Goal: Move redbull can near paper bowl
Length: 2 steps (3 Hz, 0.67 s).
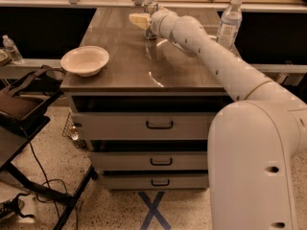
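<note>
Obs: redbull can (150, 8) stands at the far middle of the desk (129, 68), partly hidden behind the wrist; only its shiny top and a bit of its base show. The tool (139, 21) is at the can's 9 o'clock, close against it. Cannot tell if the tool is spread, pressed together or pinching the can, but the can rests on the desk.

Paper bowl (86, 70) is well apart, at roughly 8 o'clock from the can, near the desk's front-left corner. Water bottle (229, 25) stands at the can's 3 o'clock, just behind the forearm.

Judged step: securing the can; transfer to the bowl not yet done.

Risks:
- Can is slim and tall, so a side push or weak hold would probably tip or drop it.
- Bowl looks light and sits near the edge; a late stop could shove it off.
- Forearm swinging could clip the bottle.
</note>
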Each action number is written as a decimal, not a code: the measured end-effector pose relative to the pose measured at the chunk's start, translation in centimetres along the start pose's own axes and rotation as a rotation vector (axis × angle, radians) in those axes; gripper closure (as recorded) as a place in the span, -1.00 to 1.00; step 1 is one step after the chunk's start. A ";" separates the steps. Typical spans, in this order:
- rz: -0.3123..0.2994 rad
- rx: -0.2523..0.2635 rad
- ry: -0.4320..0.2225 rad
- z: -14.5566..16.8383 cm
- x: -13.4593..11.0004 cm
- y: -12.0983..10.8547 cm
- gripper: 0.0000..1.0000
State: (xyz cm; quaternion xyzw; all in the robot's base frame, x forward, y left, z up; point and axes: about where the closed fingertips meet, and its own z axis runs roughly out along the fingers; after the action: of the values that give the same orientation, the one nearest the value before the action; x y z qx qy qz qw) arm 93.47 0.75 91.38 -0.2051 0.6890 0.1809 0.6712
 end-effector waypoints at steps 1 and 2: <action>0.000 -0.004 0.001 0.2 0.1 0.3 0.12; 0.001 -0.006 0.001 0.3 0.1 0.5 0.58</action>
State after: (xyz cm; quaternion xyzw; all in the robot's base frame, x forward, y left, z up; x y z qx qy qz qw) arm 93.49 1.33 91.22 -0.2070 0.6889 0.1833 0.6700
